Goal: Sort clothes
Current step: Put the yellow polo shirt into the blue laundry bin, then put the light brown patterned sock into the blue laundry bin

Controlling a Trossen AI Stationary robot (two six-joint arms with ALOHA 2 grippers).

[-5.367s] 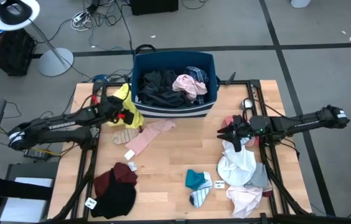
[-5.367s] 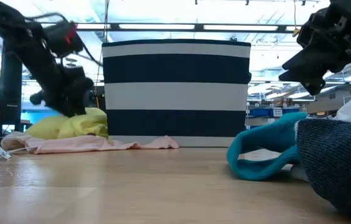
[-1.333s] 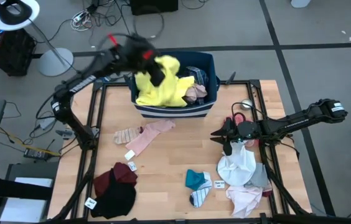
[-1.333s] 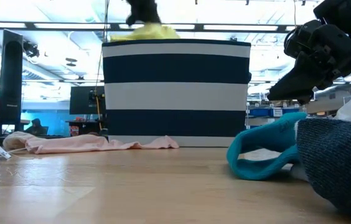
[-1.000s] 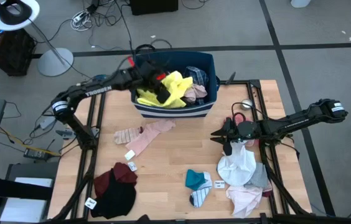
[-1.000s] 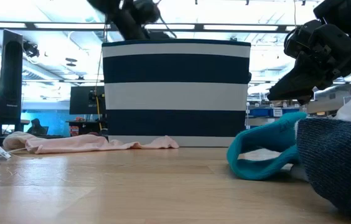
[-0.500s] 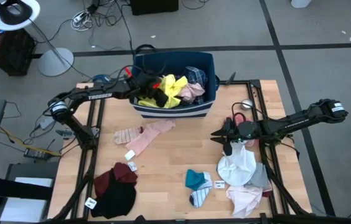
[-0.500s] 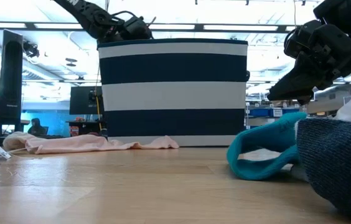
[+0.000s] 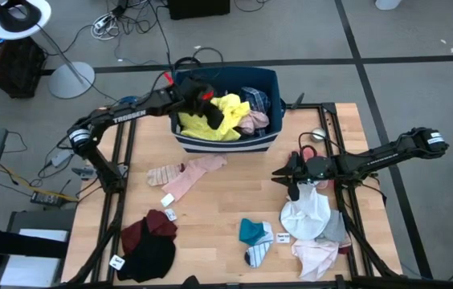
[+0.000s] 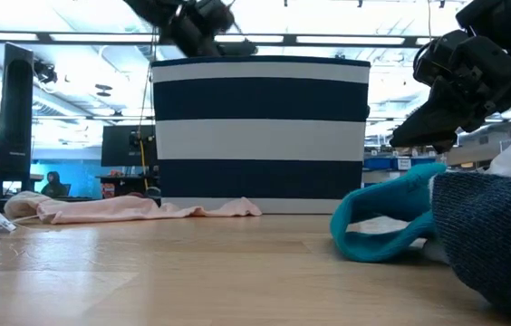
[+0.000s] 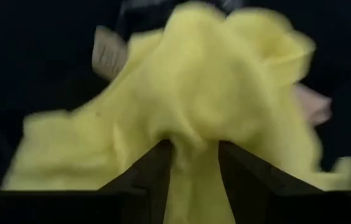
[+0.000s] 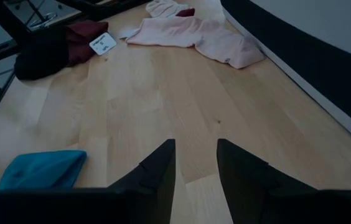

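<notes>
My left gripper [image 9: 213, 122] reaches over the navy, white-striped bin [image 9: 222, 145] and is part open just above the yellow garment [image 9: 228, 111], which it has let go. The garment fills the left wrist view [image 11: 219, 87] and drapes over the other clothes in the bin. In the low view this gripper [image 10: 203, 23] shows just above the bin's rim. My right gripper [image 9: 294, 185] is part open and empty. It hovers over the table at the far end of the white, grey and pink pile [image 9: 313, 225]. A pink garment [image 9: 192, 172] lies flat on the table in front of the bin. My left gripper holds its two fingers apart above the yellow garment [image 11: 194, 134]. It comes slanting down from the table's left side over the bin's rim. The cloth spreads slack beyond the fingers and rests on the clothes in the bin.
The bin also holds a pink piece [image 9: 252, 119], a plaid piece [image 9: 255, 96] and dark clothes. Maroon and black garments [image 9: 150, 241] lie at the near left. A teal sock [image 9: 250, 231] and a striped sock [image 9: 259, 254] lie near the middle front. Bare wood lies between them.
My left gripper dipped down into the bin with the yellow garment, then came up a little, having let it go. The garment, bunched low half a second ago, now spreads wider over the bin's contents. The bin has shifted slightly sideways in the low view.
</notes>
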